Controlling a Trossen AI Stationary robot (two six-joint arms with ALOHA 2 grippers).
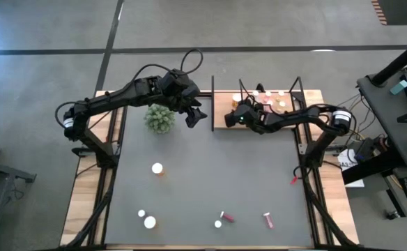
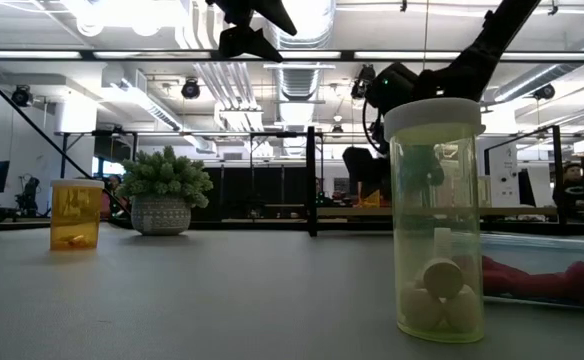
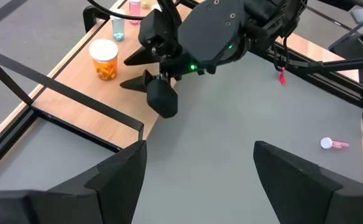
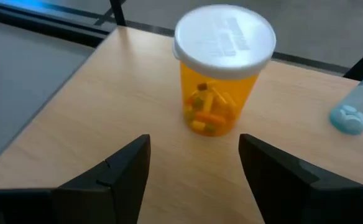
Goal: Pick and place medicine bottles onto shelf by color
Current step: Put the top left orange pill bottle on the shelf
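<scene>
Right claw (image 4: 194, 165) spread apart over the wooden shelf (image 4: 94, 106), holding nothing, fingers (image 4: 122, 168) to either side of empty board just short of an upright orange pill bottle (image 4: 222, 78) with a white cap; bottle free of both fingers. Just beside that, edge of a pale blue vial (image 4: 355, 112) on the same board. From above, same right claw (image 1: 230, 118) at the near left corner of the shelf (image 1: 221, 104), a cluster of small capped bottles (image 1: 272, 97) toward the shelf's far middle. Left claw (image 1: 194, 116) likewise wide and empty, hanging above the grey surface (image 1: 210, 174) just left of the shelf and beside the fuzzy green plant (image 1: 160, 118). Scattered well apart on the surface: an orange bottle (image 1: 158, 169) standing left of centre, two white-capped bottles (image 1: 146, 219) near the front left, two pink vials (image 1: 245, 219) lying on their sides at front centre, a small red item (image 1: 294, 180) at the right edge. At table level, a yellow-green bottle (image 2: 435, 215) close to the lens, an orange one (image 2: 75, 213) next to the potted plant (image 2: 164, 190).
</scene>
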